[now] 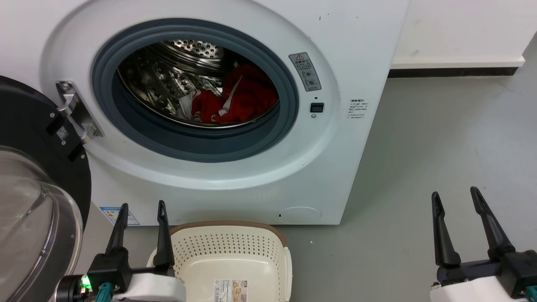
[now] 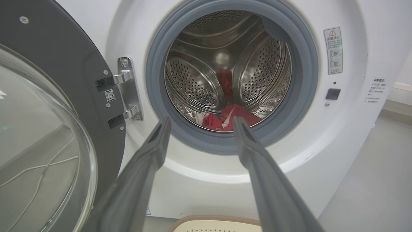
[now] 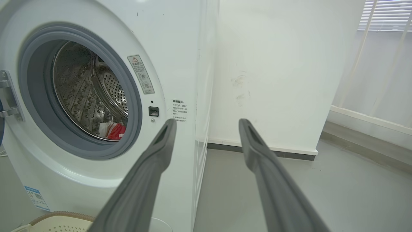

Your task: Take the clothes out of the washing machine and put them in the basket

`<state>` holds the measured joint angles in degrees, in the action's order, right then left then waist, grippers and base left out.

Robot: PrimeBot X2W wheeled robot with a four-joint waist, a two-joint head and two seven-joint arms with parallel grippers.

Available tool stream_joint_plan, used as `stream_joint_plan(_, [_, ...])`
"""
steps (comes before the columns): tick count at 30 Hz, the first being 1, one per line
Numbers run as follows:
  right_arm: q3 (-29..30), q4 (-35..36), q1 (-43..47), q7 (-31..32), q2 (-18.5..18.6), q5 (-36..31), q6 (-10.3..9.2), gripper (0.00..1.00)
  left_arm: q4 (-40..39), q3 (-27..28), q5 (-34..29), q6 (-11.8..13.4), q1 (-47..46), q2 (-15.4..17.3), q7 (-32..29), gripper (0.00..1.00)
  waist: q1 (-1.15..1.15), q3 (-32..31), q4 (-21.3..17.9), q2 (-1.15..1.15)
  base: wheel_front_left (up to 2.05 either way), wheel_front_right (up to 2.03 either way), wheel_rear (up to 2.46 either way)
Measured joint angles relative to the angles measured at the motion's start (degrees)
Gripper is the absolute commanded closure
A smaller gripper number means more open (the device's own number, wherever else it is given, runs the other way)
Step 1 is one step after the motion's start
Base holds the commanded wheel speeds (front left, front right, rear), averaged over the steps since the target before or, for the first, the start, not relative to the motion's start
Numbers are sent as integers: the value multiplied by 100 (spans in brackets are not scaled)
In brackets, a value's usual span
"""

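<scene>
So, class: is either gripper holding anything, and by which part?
Nothing: the left gripper and right gripper are open and empty; the bright red fabric clothes lie in the steel drum.

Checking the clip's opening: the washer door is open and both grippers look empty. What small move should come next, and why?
Probably reach the left gripper into the drum toward the clothes. It is open and empty, its wrist view looks straight into the drum, and the clothes lie low inside.
</scene>
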<state>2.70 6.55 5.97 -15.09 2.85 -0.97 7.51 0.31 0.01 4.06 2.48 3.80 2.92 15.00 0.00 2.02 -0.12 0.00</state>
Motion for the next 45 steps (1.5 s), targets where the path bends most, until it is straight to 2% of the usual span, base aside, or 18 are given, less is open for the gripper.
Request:
stream_joint_plan(8, [-113,130,-294,-1,2,0,0,0,711,199,-30,-477,-1029,19,8,0,0,461,-176,0,0,0,0])
stream_joint_plan(13, [-171,222,-686,-1,3,96,0,0,1224,320,-85,-716,-2089,278,7,0,1,974,-371,0,0,0,0])
stream_joint_plan(20, [-171,347,-1180,0,8,327,0,0,2135,385,-196,-895,-3810,984,7,0,1,1853,-741,0,0,0,0])
stream_joint_plan(32, [-256,573,-1749,0,9,802,0,0,4263,77,-238,-968,-6568,1976,-135,0,1,3119,-1452,0,0,0,0])
stream_joint_plan(34, [-307,597,-1802,0,8,860,0,0,4552,12,-230,-976,-6975,2084,-350,0,1,3291,-1554,0,0,0,0])
stream_joint_plan(38, [-365,651,-1844,0,8,961,0,0,5126,-323,-180,-988,-7662,2292,-1199,0,1,3581,-1747,0,0,0,0])
stream_joint_plan(41, [-364,691,-1885,0,9,1028,0,0,5294,-801,-109,-988,-8245,2447,-1836,0,1,3793,-1846,0,0,0,0])
stream_joint_plan(45, [-397,723,-1924,-1,8,1146,0,0,5581,-1369,309,-988,-8797,2681,-2885,0,1,4060,-1946,0,0,0,0])
